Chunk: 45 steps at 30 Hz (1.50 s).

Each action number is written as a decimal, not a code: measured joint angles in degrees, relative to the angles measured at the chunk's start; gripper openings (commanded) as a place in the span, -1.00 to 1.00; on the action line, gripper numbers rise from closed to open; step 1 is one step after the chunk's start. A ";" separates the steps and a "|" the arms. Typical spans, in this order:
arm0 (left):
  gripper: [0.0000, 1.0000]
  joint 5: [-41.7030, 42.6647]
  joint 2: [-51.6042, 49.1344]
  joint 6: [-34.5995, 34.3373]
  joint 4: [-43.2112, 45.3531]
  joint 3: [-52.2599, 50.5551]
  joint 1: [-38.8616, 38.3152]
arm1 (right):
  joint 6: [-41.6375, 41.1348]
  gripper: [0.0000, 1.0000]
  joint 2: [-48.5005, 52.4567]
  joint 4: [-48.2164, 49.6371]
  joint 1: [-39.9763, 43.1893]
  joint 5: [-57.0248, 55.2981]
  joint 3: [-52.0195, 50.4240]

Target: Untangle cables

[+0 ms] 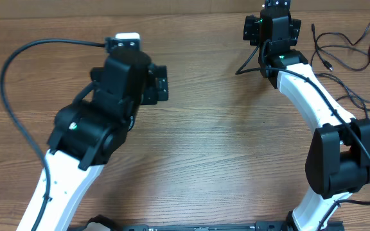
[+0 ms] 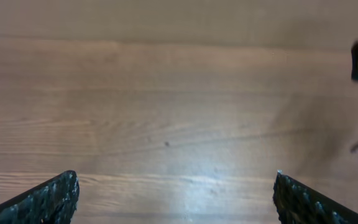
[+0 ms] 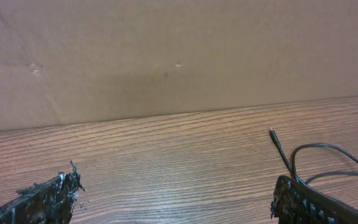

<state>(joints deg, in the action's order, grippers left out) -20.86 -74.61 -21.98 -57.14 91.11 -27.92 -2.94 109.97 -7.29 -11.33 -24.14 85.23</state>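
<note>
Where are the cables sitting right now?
Overhead, the cables lie spread loose at the far right corner of the table, just right of the right end effector; the right wrist view catches one.

The right pincer (image 3: 176, 184) gapes above the table (image 3: 166, 149), cables (image 3: 328, 148) lying at its right.
</note>
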 measured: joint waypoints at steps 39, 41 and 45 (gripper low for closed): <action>0.99 0.96 20.00 0.15 26.27 -23.96 9.22 | -0.04 0.99 0.00 0.00 0.00 0.17 0.00; 0.99 0.96 22.18 0.11 27.96 -26.51 9.22 | 0.00 1.00 0.00 -0.02 0.00 0.17 0.00; 1.00 0.94 25.11 0.15 31.87 -29.88 9.22 | -0.02 1.00 0.00 0.00 0.00 0.17 0.00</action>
<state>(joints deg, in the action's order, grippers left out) -19.92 -49.50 -21.82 -25.28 61.23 -18.70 -2.96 109.97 -7.29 -11.33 -23.97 85.23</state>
